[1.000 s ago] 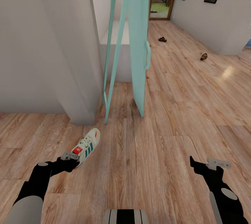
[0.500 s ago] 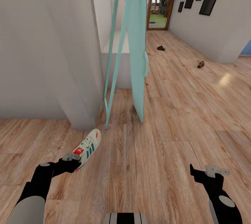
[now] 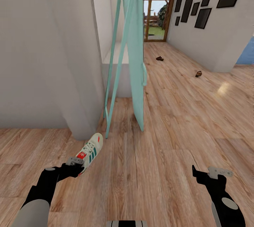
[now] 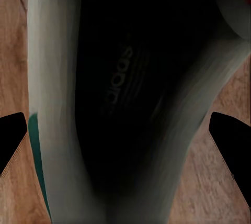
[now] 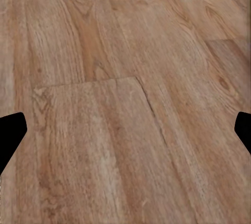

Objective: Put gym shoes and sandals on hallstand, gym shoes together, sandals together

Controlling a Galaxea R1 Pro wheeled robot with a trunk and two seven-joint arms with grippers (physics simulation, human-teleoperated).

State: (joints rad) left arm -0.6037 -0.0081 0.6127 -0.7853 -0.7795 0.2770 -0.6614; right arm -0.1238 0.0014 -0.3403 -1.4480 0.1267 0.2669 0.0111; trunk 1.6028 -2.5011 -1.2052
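The left hand (image 3: 74, 165), at the lower left of the frame, grips the heel of a gym shoe (image 3: 90, 149). The right hand (image 3: 206, 173), lower right, is spread wide, holding nothing. Two sandals (image 3: 159, 58) (image 3: 198, 74) lie on the corridor floor (image 3: 169, 142), upper right.

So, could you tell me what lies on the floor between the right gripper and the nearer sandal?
In the head view, nothing lies between the right gripper and the nearer sandal: that stretch is bare wood-plank corridor floor.
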